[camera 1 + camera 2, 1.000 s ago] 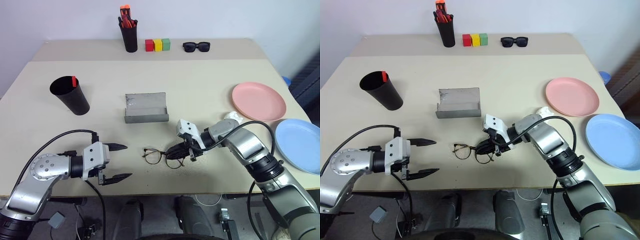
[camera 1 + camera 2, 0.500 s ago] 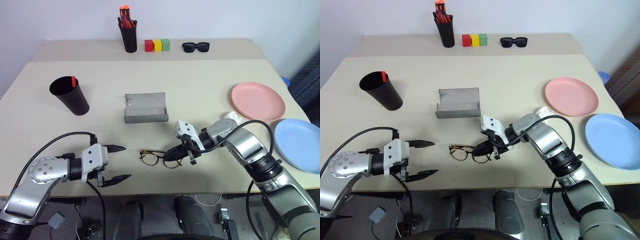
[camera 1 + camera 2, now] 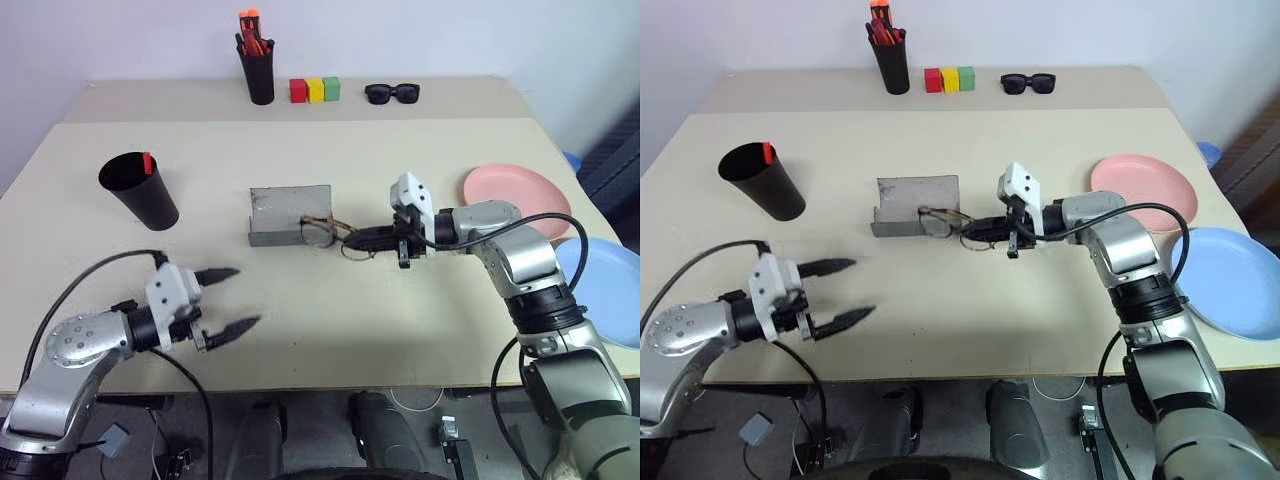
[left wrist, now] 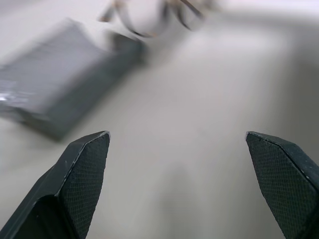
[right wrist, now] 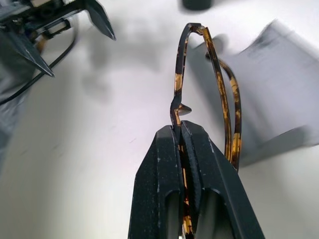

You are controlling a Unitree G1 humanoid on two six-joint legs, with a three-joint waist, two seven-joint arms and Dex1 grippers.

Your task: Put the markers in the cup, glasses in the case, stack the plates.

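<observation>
We are pinching the glasses (image 3: 327, 228) by their front in our right gripper (image 3: 352, 239), its fingers pressed together on the frame, holding them off the surface (image 3: 300, 310) just ahead of the gripper at the right end of the open grey case (image 3: 288, 216). Our left gripper (image 3: 228, 300) is hovering with fingers spread wide, empty, well short of the case.

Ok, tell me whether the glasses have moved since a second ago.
Yes. The glasses, pinched in the right gripper, have gone from the table's near edge up to the right end of the open case, which has stayed put.
</observation>
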